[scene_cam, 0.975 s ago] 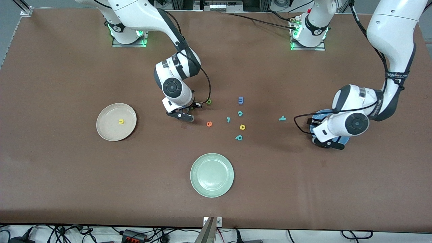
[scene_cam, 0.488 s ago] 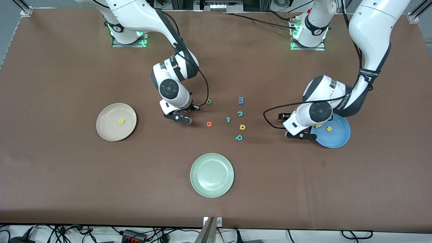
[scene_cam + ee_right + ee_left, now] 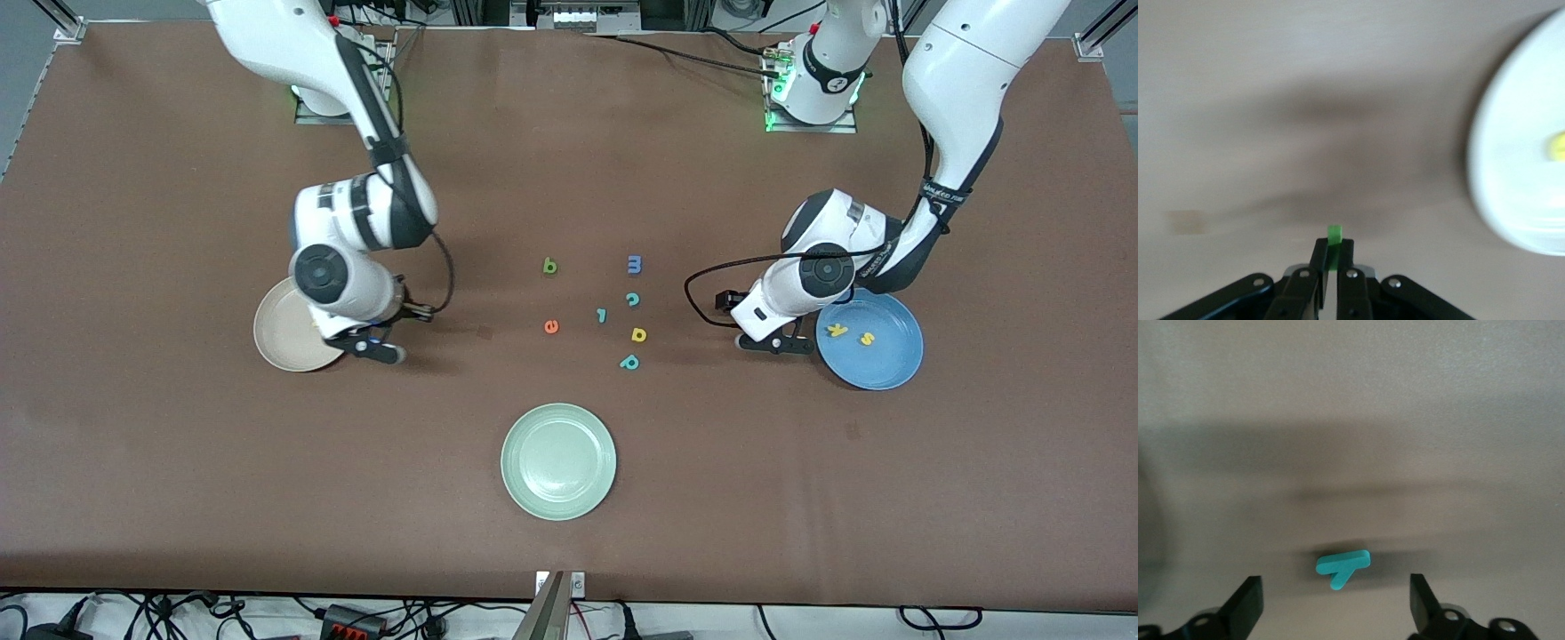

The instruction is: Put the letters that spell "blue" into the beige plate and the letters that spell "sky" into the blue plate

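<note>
Since a second ago your right gripper (image 3: 373, 345) swung to the beige plate's (image 3: 280, 342) edge, pinching the green bar (image 3: 1334, 235); left gripper (image 3: 1336, 608) gapes right over the teal y (image 3: 1342, 565).

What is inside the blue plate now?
The blue plate holds a yellow k and a yellow s. The left arm covers its edge.

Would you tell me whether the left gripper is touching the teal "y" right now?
Apart. The left wrist view shows the left gripper open, with table visible between each finger and the teal "y".
</note>
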Robot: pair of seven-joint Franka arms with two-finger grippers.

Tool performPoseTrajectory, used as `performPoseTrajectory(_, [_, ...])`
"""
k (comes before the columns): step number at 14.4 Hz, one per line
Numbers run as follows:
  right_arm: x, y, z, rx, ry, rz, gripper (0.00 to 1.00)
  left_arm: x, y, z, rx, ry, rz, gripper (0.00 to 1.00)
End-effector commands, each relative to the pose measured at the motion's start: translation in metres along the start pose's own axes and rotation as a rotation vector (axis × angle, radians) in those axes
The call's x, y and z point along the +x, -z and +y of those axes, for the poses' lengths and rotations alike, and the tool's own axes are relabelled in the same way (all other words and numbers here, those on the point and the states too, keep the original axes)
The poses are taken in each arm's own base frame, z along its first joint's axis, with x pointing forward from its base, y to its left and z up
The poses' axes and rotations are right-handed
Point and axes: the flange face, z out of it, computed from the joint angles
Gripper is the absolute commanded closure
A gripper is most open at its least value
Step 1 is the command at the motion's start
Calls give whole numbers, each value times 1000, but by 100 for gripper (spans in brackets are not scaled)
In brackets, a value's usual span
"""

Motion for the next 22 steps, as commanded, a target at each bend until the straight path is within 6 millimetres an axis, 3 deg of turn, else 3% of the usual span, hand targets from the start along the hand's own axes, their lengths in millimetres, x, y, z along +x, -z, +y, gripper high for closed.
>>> performPoseTrajectory(1, [6,7,36,-15,60,-54,98,-6,-5,2,0,-5,40,12])
performPoseTrajectory(3, [18,1,66,-19,74,-83,98,-6,-8,2,-5,-6,39,20])
performPoseTrajectory(4, [25,-5,81,-19,83,-96,98,-5,-8,2,-7,-4,43,29])
performPoseTrajectory(6, [37,-19,103,-26,96,-111,97,-4,-17,-3,-2,-15,47,29])
performPoseTrajectory(8, [44,-29,116,-30,122,-122,97,-1,-18,-8,-3,-9,50,32])
performPoseTrajectory(10, [45,-32,119,-31,123,-126,92,-2,-20,-7,-4,-11,48,48])
performPoseTrajectory(11, [46,-33,120,-32,121,-127,62,-1,-19,-8,-4,-9,50,59])
performPoseTrajectory(12, [45,-33,118,-27,105,-128,1,-1,-19,-8,-4,-9,50,67])
performPoseTrajectory(14, [45,-25,115,-22,112,-123,0,0,-16,-8,-3,-12,54,77])
performPoseTrajectory(16, [39,-4,96,0,140,-91,0,2,-11,-10,3,-14,55,79])
performPoseTrajectory(18, [22,12,46,8,223,-48,0,6,7,-17,39,-7,41,79])
performPoseTrajectory(20, [0,24,-6,29,297,-8,0,17,37,-23,94,-11,-10,79])
performPoseTrajectory(22, [-16,42,-48,72,346,34,0,32,67,-44,128,-71,-58,79])
